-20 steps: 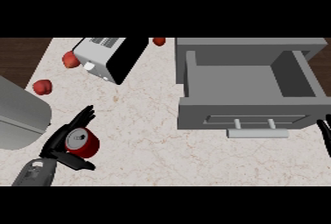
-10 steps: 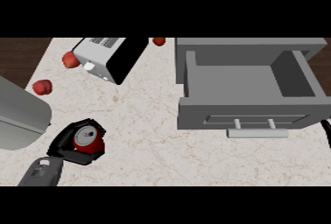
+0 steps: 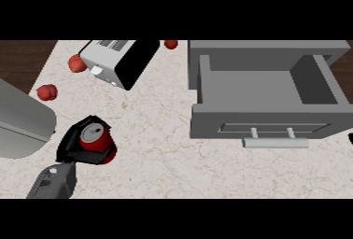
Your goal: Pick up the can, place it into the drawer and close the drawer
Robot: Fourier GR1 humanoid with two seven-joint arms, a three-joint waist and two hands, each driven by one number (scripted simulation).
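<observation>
My left forearm (image 3: 50, 183) shows well to the left of the drawer (image 3: 207, 116) and lower than its front. It is a dark grey, boxy sleeve with flat faces, a small pale round dot near the wrist end and a lighter grey patch further down. My left hand (image 3: 69, 144) is black all over, angular and faceted, with a thin grey sheen along its edges. Just right of the drawer's front, a small dark sliver is all that shows of my right hand (image 3: 350, 138).
</observation>
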